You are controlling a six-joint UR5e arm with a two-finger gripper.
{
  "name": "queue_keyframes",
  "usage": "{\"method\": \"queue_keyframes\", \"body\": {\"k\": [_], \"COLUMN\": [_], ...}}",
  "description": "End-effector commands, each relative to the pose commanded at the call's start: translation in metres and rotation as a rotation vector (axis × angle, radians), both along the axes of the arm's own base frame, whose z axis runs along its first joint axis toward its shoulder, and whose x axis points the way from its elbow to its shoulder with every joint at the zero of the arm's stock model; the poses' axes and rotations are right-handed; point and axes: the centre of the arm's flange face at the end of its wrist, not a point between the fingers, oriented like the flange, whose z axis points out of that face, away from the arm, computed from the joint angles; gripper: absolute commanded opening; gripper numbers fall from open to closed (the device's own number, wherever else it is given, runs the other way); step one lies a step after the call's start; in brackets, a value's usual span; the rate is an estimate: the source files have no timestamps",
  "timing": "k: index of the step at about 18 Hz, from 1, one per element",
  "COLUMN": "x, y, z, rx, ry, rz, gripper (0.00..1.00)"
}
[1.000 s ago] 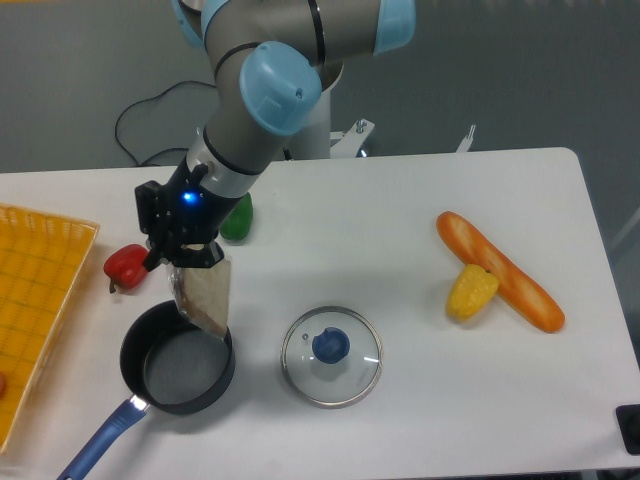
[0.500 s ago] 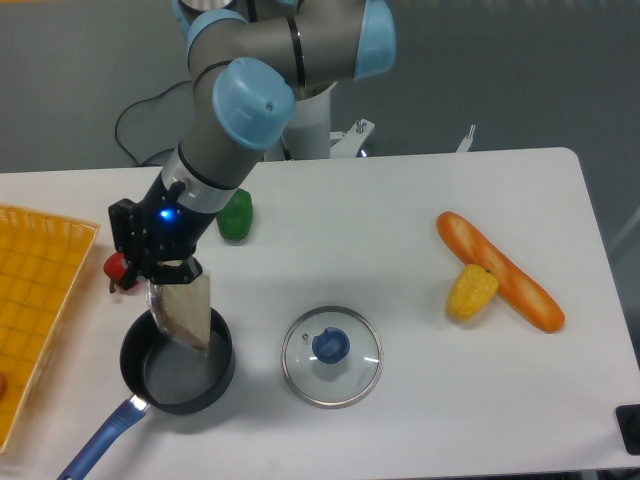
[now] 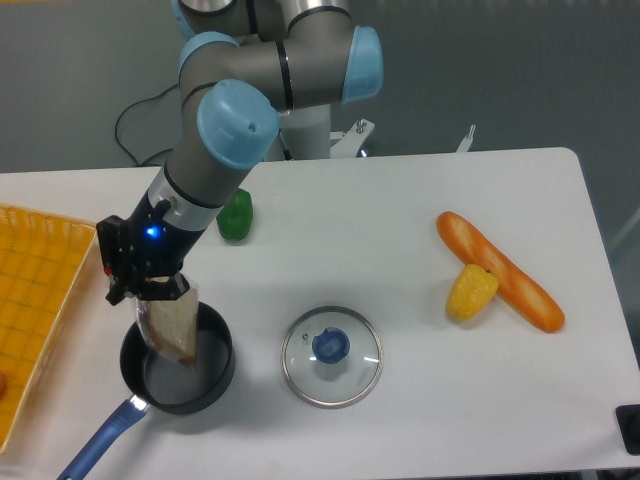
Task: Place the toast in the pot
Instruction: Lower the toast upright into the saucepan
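Over left-near part of table, black two-finger gripper [image 3: 152, 292] pinches top edge of pale-beige plastic-wrapped toast slice with brown crust [image 3: 172, 328]. Toast hangs roughly upright, lower end dipped inside small round black pot with grey inside [image 3: 180, 360], blue handle sticking out near-left. Right of pot, apart: round glass lid with blue knob [image 3: 331, 356]. Far side of arm: green pepper [image 3: 236, 217]. Far left edge: orange tray [image 3: 35, 300]. Way over right: long orange baguette [image 3: 500, 270], yellow corn piece [image 3: 471, 292] touching it.
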Motion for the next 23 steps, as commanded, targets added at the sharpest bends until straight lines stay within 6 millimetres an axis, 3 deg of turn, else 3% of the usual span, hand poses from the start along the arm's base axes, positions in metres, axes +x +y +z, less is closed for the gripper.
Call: {"method": "queue_keyframes", "body": {"k": [23], "x": [-0.003], "y": [0.014], "z": [-0.01], "rx": [0.023], "ry": [0.025], "rz": [-0.014], "gripper": [0.0]}}
